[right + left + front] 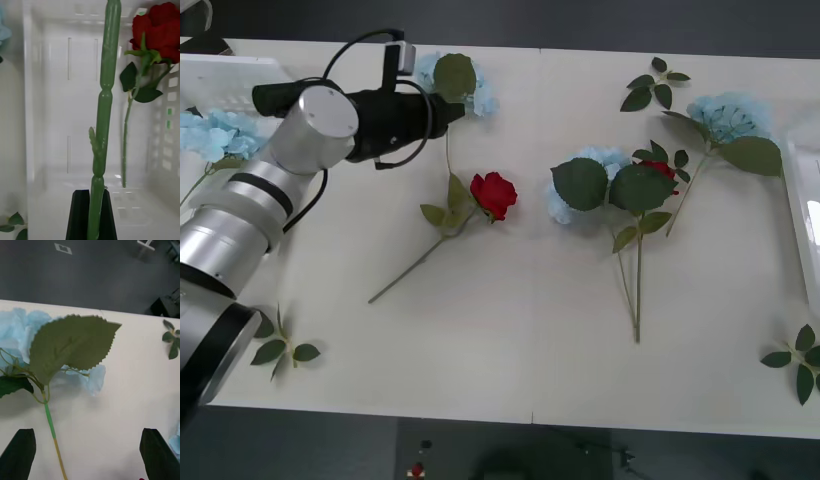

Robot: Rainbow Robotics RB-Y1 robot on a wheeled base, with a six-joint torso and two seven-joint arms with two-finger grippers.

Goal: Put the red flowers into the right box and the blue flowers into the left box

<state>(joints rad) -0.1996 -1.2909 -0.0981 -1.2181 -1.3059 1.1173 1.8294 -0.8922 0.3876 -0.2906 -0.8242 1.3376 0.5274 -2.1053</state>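
Note:
My left gripper [90, 455] is open above a blue flower [22, 330] at the table's far side, with its thin stem [50, 423] between the fingers and a big leaf [71, 347] over the bloom. In the front view my left arm [330, 125] reaches to that blue flower [455, 82]. My right gripper [92, 215] is shut on a thick green stem [103, 112] over the right box [56, 112]; its bloom is out of frame. A red flower [157, 30] lies in that box. Another red flower [494, 193] lies mid-table. The left box [235, 72] holds a blue flower [215, 135].
Two more blue flowers [580, 180] [728, 115] lie to the right, and a red flower [658, 168] sits half under leaves between them. Loose leaf sprigs [655, 85] [285, 345] [800, 360] are scattered about. The right box's rim [805, 210] is at the right edge.

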